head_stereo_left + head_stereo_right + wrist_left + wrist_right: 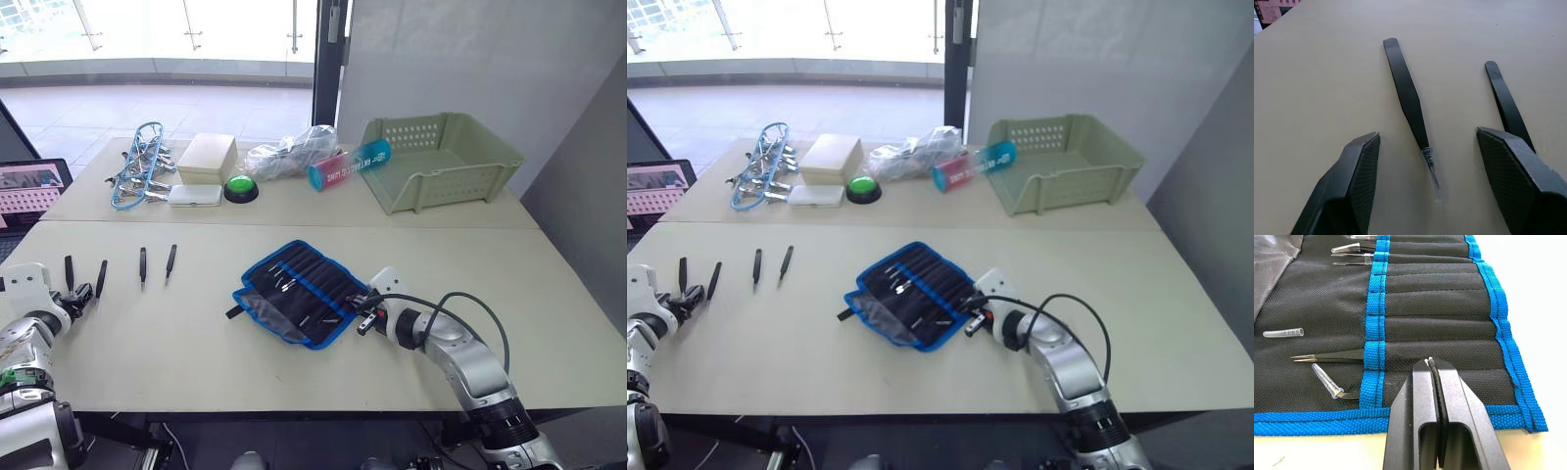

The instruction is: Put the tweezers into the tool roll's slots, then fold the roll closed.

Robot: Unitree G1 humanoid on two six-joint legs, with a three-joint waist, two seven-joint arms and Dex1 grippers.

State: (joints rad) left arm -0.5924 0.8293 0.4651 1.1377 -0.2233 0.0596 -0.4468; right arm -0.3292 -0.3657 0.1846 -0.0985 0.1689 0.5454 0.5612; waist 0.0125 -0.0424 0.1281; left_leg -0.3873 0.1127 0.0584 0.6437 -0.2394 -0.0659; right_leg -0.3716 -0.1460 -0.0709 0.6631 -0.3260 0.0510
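Between the left gripper's (pixel 1425 181) spread fingers lies one tweezer (pixel 1406 97), flat on the table (pixel 196 323) with its point toward the wrist; a second tweezer (pixel 1507 105) lies just beside the outer finger, partly under it. From the head camera four loose tweezers (pixel 142 264) sit in a row near the table's left edge, well apart from the roll (pixel 299 291), which lies unfolded at mid-table with some tools already in its slots (pixel 1435 328) and one clear tip cap (pixel 1283 333) loose on the fabric. The right gripper (pixel 1432 364) is clamped together on nothing and rests its tips on the roll's near blue-edged corner, seemingly pinning it. The step in hand looks like the pick of the centred tweezer. It should go best if the fingers come straight down astride the wider body rather than the thin tip, and close slowly so the flat tool does not skate. The neighbour is close enough to be nudged or caught, so keeping the outer finger clear of it matters. Most of the task is still ahead.
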